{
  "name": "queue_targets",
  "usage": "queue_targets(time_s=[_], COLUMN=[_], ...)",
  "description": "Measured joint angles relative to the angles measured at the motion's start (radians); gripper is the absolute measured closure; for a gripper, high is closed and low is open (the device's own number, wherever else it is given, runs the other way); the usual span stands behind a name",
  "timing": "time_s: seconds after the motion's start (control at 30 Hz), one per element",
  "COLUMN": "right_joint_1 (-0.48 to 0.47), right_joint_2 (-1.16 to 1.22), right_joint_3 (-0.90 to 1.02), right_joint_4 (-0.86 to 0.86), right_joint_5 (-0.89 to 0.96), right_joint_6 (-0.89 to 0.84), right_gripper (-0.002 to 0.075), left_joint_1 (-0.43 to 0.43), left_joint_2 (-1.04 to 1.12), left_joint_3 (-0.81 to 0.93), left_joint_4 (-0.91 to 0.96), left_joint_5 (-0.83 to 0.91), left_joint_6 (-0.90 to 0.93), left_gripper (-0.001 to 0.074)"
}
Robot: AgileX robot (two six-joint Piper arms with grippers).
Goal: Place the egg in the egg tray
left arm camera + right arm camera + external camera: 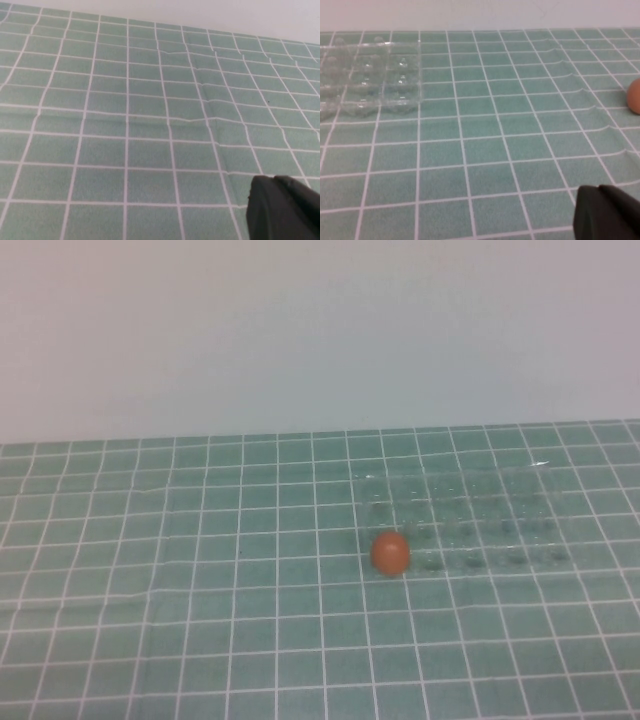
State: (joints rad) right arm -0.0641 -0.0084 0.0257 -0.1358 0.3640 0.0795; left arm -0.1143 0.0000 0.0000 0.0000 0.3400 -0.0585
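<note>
The orange-brown egg (pixel 390 552) lies in the near-left corner cup of the clear egg tray (pixel 470 520). It rests in one of the tray's cups. In the right wrist view a second egg (pixel 635 96) shows at the frame's edge, several tiles from the tray (pixel 370 75). Neither arm shows in the high view. My left gripper (pixel 275 181) is shut and empty, over bare mat. My right gripper (pixel 599 191) is shut and empty, a few tiles short of the second egg.
The green mat with white grid lines (pixel 200 620) covers the table up to a plain white wall (pixel 320 330). The mat has slight ripples (pixel 580 95).
</note>
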Motion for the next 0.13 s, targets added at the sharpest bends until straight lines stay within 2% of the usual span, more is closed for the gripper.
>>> queue_targets(time_s=[0.13], right_joint_1=[0.0], right_joint_2=[0.0], right_joint_3=[0.0], right_joint_4=[0.0], right_joint_5=[0.0], right_joint_6=[0.0], right_gripper=[0.0727], left_joint_1=[0.0], left_joint_2=[0.0], left_joint_3=[0.0], left_joint_4=[0.0], left_joint_5=[0.0], left_joint_6=[0.0], left_gripper=[0.0736])
